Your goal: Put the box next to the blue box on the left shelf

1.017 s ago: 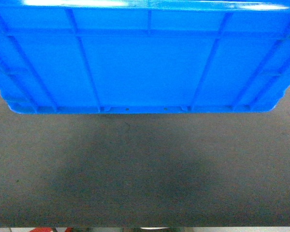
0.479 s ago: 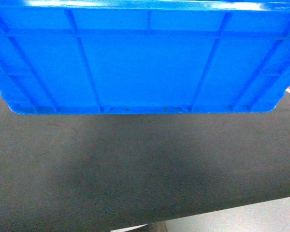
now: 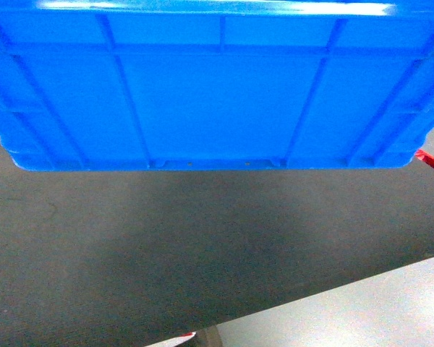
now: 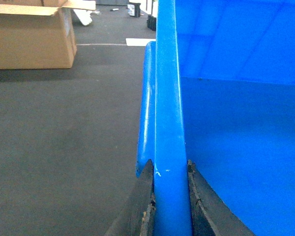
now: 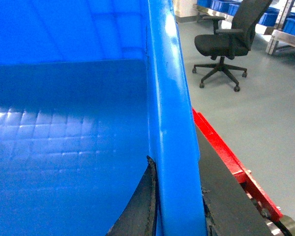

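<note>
The bright-blue ribbed box [image 3: 217,94] hangs in the air and fills the upper half of the head view, its base edge above the floor. My left gripper [image 4: 170,206] is shut on the box's left rim [image 4: 167,98], one dark finger [image 4: 137,216] outside and one inside. My right gripper [image 5: 179,206] is shut on the right rim [image 5: 167,98] in the same way. The box's inside looks empty. The left shelf and the blue box on it are out of view.
A dark conveyor belt lies under the box, and light grey floor [image 3: 362,311] starts at the lower right. A red frame [image 5: 226,157] runs close on the right. A cardboard carton [image 4: 29,34] stands far left. An office chair [image 5: 226,44] and steel racks with blue bins [image 5: 285,19] stand far right.
The box stays fixed in the head view while the floor slides past. The light floor strip at lower right has grown and the red frame end has come into view at the right.
</note>
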Robot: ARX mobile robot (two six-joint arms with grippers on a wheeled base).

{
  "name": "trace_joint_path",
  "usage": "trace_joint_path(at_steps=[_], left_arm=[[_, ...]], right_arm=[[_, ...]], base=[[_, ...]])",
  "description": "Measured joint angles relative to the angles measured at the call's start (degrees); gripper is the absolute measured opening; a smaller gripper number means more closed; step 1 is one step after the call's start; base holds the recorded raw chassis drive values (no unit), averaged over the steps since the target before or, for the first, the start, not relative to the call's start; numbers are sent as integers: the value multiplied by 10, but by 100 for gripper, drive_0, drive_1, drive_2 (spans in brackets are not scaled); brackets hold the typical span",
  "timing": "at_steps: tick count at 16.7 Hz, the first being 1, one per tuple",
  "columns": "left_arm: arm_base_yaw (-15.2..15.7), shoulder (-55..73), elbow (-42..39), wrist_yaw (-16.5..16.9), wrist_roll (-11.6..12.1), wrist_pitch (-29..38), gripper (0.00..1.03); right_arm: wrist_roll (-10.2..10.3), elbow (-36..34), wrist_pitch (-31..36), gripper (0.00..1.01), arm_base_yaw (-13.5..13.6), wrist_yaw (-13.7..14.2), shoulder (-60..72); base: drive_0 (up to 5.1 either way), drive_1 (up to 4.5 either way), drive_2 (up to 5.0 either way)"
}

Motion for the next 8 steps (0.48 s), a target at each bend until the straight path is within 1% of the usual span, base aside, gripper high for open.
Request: trace_joint_path(at_steps=[8], left_arm=[[1,0,0,0,0,0,10]], right_arm=[[0,0,0,11,0,-3,0]], base=[[-159,-159,-159]])
